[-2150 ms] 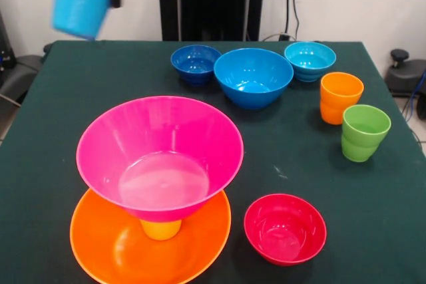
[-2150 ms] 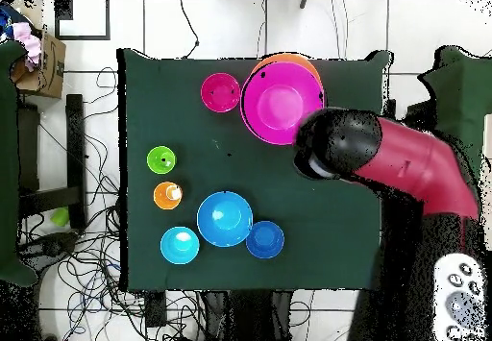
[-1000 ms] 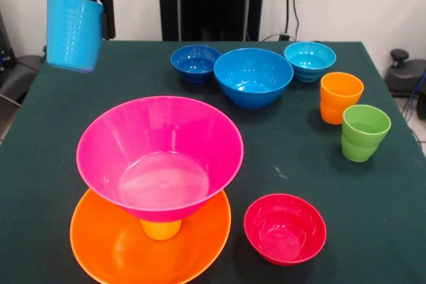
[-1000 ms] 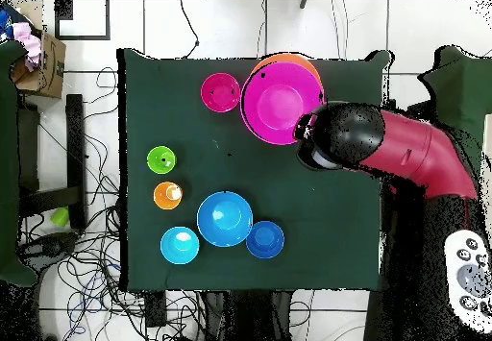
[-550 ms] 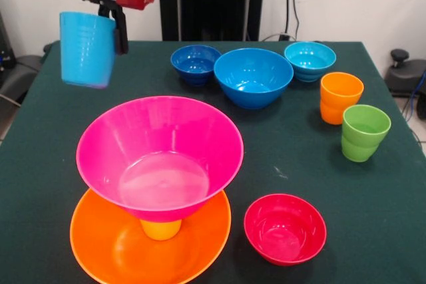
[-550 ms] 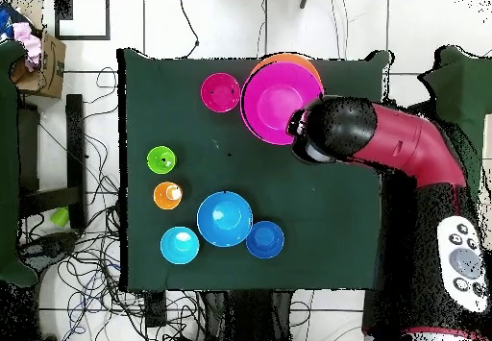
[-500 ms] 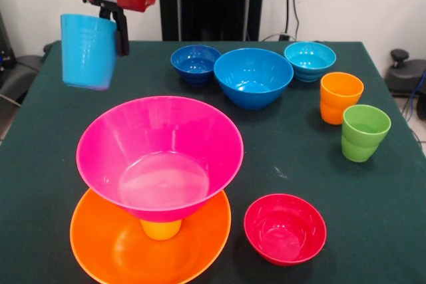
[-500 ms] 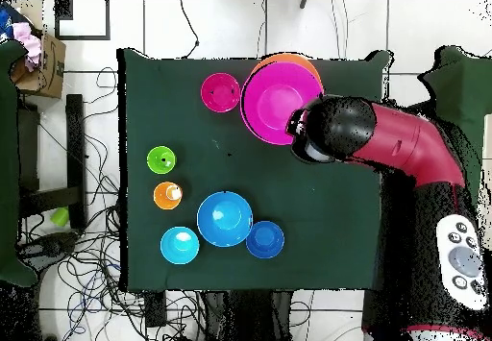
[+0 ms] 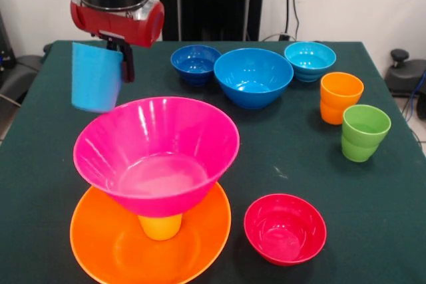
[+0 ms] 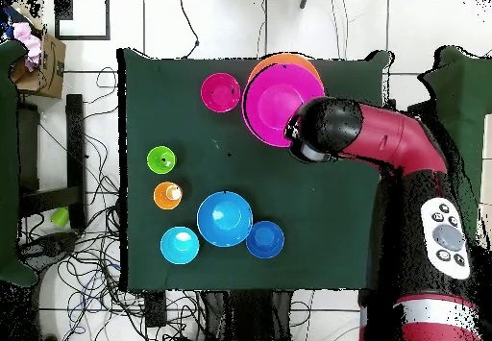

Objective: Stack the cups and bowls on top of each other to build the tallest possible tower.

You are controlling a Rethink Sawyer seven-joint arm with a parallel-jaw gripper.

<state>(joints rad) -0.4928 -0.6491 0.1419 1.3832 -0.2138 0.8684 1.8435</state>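
Green-covered surface [image 9: 293,151] carried the tower: large orange bowl [image 9: 113,247], yellow cup [image 9: 160,226], large pink bowl [image 9: 156,154] on top, tilted. Beyond pink bowl's far rim, held light-blue cup [image 9: 96,76] aloft in the pincer [image 9: 114,64], clamped on its wall. Judged best: centre over the pink bowl, lower gently, release only once seated.

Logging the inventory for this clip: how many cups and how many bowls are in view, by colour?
Cups: 4 – light-blue cup, yellow cup, orange cup, green cup.
Bowls: 6 – large pink bowl, large orange bowl, medium blue bowl, small dark blue bowl, small cyan bowl, small red bowl.
Total: 10.
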